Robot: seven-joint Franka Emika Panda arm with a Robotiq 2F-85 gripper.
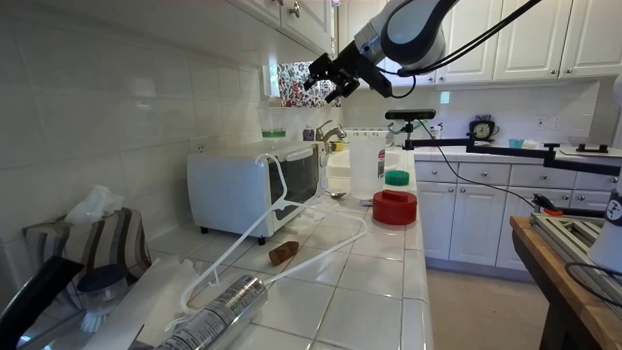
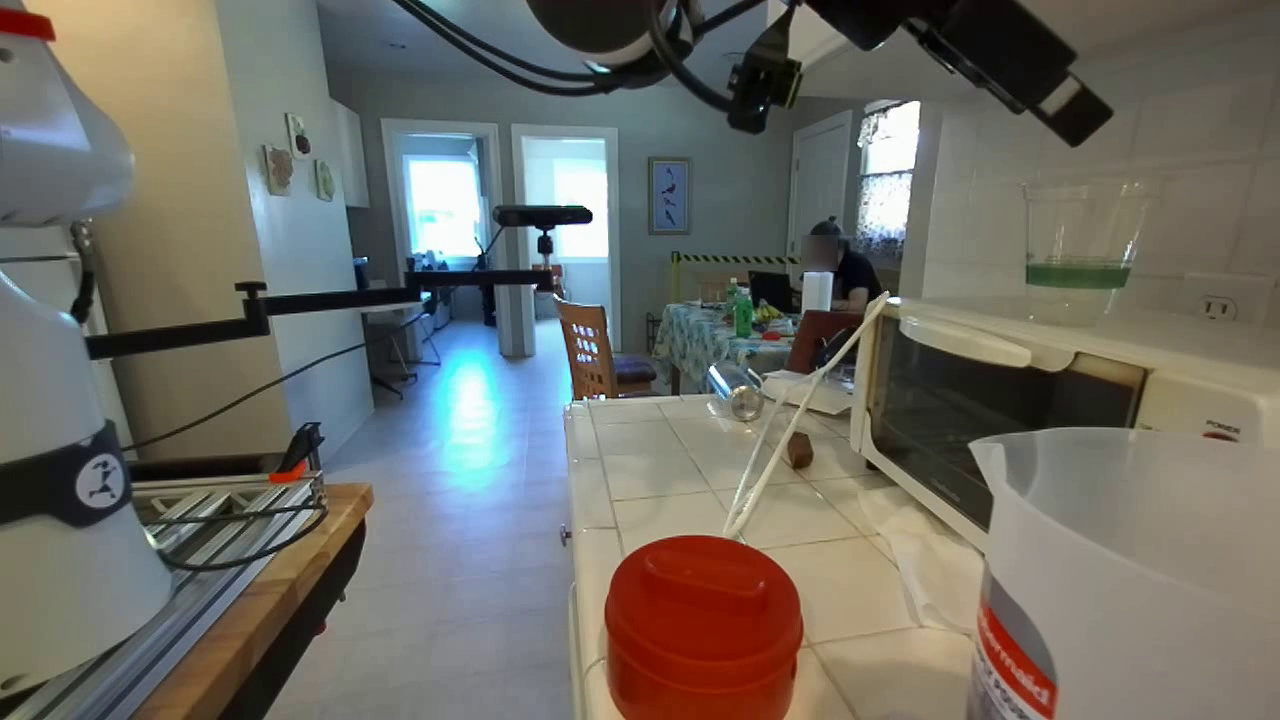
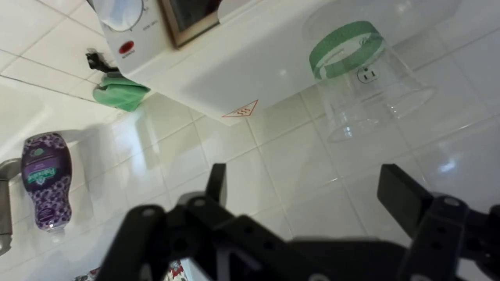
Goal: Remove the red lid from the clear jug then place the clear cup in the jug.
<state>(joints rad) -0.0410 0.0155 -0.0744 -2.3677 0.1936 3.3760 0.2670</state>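
In front of the tiled wall [image 3: 258, 171], gripper [image 3: 304, 191]: wrist view; fingers spread wide, nothing held, just tile showing in the gap.
Clear cup [image 3: 363, 86]: same view; on the white oven [image 3: 218, 74], outside the gap. See-through walls make depth hard to judge, so a finger could clip the rim and tip it.
Green band [image 3: 340, 50]: same view, low on the cup; can't tell if liquid. If it is, a tilted carry would spill it.
Clear jug [image 1: 365, 167]: in an exterior view; upright on the counter [image 1: 364, 272], near the oven.
Red lid [image 1: 394, 208]: same view; off the jug, sitting close to the counter edge, so the removal half looks done. A low swing could knock it over the side.
Upper cabinet [image 1: 306, 29]: same view; overhead. Lifting too high there risks a bump.
Jug mouth [image 2: 1130, 490]: in an exterior view; open. Cup flares upward, so fit is unproven: could wedge, or an off-centre drop could topple the jug.
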